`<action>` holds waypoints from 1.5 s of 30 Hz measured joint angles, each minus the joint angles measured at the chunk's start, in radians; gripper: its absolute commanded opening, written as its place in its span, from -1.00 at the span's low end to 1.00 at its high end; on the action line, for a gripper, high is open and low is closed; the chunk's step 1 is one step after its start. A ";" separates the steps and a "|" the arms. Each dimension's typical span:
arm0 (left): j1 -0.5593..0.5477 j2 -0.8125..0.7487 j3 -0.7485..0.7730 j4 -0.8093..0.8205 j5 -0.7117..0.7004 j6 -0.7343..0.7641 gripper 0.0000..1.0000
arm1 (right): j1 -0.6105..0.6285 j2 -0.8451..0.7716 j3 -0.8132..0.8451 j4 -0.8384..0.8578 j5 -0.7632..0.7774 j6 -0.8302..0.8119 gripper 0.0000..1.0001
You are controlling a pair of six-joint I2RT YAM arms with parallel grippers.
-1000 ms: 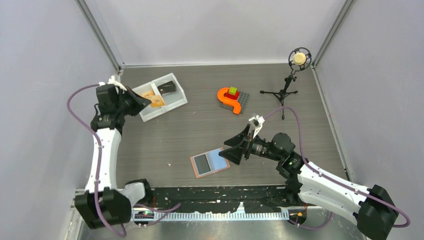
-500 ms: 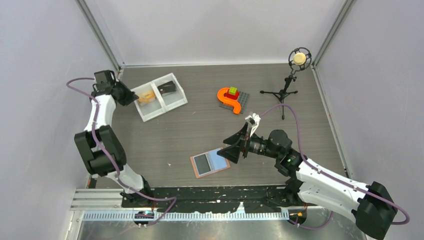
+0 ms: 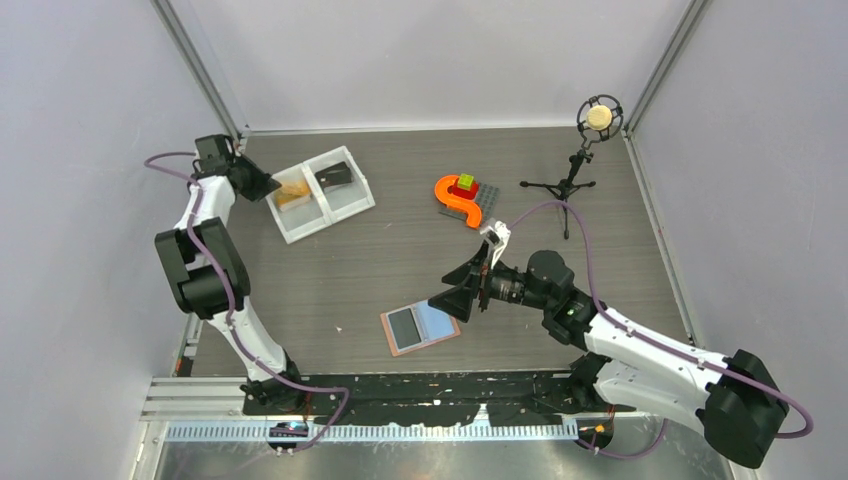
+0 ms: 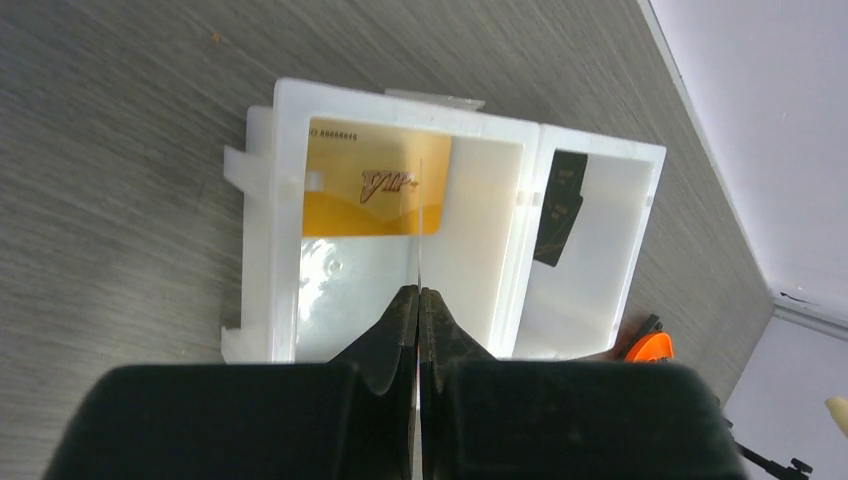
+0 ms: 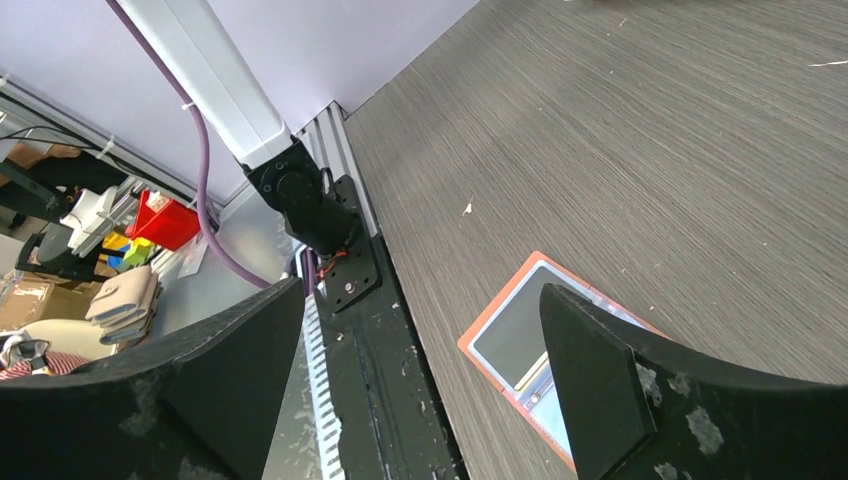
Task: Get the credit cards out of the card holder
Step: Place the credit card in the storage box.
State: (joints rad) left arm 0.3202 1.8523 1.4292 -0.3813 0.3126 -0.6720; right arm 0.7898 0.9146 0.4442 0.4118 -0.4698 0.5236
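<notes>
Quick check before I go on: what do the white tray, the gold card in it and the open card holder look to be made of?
The white tray looks like glossy moulded plastic: slightly translucent walls, reflecting floor. The gold card is probably thin shiny plastic with printed lettering. The card holder looks matte and soft, perhaps faux leather or rubbery plastic; too small to be sure.

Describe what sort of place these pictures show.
Probably a robotics test cell: the left arm and right arm bolted at the near edge of a grey table, plain walls closing it in, and a microphone on a tripod.
</notes>
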 measured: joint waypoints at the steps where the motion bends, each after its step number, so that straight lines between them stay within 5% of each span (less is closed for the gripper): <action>1: 0.000 0.011 0.012 0.005 0.002 0.001 -1.00 | 0.000 0.008 0.003 -0.002 0.000 -0.002 0.91; 6: 0.001 0.062 0.042 0.024 0.010 0.009 -0.98 | 0.000 0.031 0.006 -0.005 0.000 -0.009 0.91; 18: 0.001 0.119 0.113 0.006 0.021 0.048 -0.50 | -0.007 0.046 0.029 -0.032 0.000 -0.029 0.91; 31: 0.001 0.151 0.163 -0.053 0.009 0.080 -0.37 | -0.016 0.006 0.029 -0.086 0.006 -0.048 0.91; 37: 0.000 0.138 0.173 -0.073 0.001 0.078 -0.40 | -0.018 -0.011 0.029 -0.099 0.012 -0.048 0.91; 42: -0.021 0.075 0.134 -0.080 -0.014 0.056 -0.93 | -0.019 -0.019 0.029 -0.099 0.012 -0.042 0.91; 45: -0.059 0.032 0.105 -0.081 -0.042 0.048 -1.00 | -0.019 -0.024 0.029 -0.099 0.011 -0.033 0.91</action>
State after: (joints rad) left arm 0.2615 1.8839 1.5345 -0.4622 0.2703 -0.6235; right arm 0.7704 0.8906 0.4732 0.3130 -0.4583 0.4904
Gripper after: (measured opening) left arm 0.031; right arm 0.955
